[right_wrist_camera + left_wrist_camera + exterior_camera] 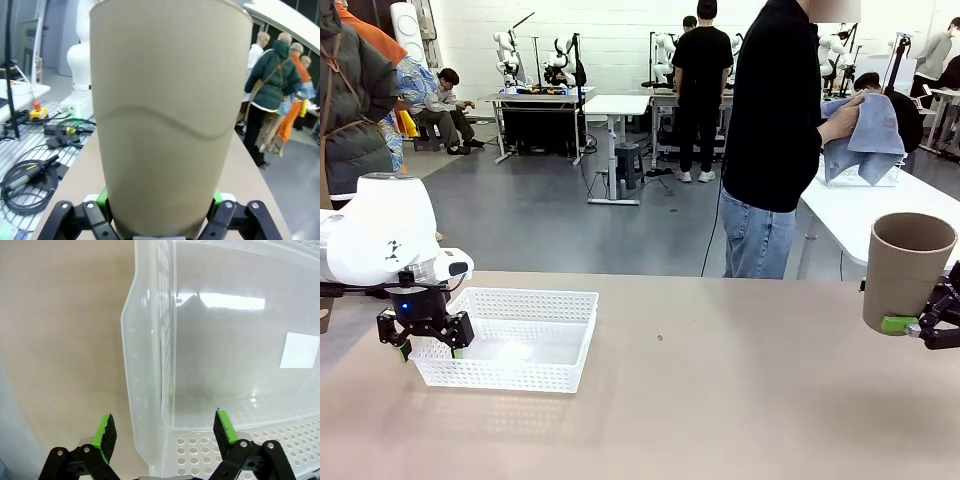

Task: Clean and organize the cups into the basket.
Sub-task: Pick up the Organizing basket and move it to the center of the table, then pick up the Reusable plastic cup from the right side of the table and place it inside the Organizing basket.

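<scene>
Right pincer [910, 323] is clamped low on a tall taupe-brown matte tumbler [908, 268], held upright above the beige table's [720, 400] right edge. Next, probably, it carries the tumbler across to the shallow white lattice plastic basket [525, 294], where the left pincer [425, 345] straddles a wall, jaws apart. The tumbler hides the right pincer's far finger.
</scene>
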Controlling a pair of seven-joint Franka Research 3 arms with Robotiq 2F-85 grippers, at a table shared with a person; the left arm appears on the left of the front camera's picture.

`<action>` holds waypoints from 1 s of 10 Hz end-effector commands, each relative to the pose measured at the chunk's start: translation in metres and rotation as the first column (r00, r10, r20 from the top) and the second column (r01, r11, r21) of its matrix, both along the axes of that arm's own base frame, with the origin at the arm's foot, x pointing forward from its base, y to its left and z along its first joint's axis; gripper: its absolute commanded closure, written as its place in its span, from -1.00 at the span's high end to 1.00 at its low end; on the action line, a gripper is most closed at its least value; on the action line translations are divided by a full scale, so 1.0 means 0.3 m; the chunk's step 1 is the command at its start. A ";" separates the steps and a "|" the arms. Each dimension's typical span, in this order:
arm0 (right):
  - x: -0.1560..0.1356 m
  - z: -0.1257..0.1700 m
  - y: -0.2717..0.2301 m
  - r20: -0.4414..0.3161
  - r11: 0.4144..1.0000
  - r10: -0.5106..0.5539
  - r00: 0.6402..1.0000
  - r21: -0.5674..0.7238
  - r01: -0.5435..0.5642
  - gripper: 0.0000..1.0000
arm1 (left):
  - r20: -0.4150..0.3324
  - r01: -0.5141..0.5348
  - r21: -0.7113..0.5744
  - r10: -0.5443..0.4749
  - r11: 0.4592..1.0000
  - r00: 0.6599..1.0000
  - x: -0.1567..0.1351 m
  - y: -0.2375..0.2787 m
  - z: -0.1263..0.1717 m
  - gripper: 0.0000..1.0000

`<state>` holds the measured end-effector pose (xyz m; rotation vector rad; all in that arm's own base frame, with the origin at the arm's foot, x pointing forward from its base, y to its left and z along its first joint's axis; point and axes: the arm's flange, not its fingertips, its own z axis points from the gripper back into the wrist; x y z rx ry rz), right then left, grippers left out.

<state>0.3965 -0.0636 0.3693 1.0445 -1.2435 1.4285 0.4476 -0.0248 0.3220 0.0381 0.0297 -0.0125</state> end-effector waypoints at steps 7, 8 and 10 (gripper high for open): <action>-0.012 0.009 -0.007 -0.002 1.000 0.012 1.000 0.025 -0.012 0.54 | 0.005 0.004 -0.044 -0.004 0.999 1.000 -0.033 0.012 0.025 -0.20; -0.016 0.004 -0.017 -0.005 1.000 0.004 1.000 0.013 -0.004 0.54 | 0.000 -0.006 -0.042 0.006 0.999 1.000 -0.034 0.014 0.026 -1.00; -0.016 0.004 -0.017 -0.005 1.000 0.004 1.000 0.013 -0.004 0.54 | -0.005 -0.013 -0.041 0.012 0.999 1.000 -0.032 0.015 0.032 -1.00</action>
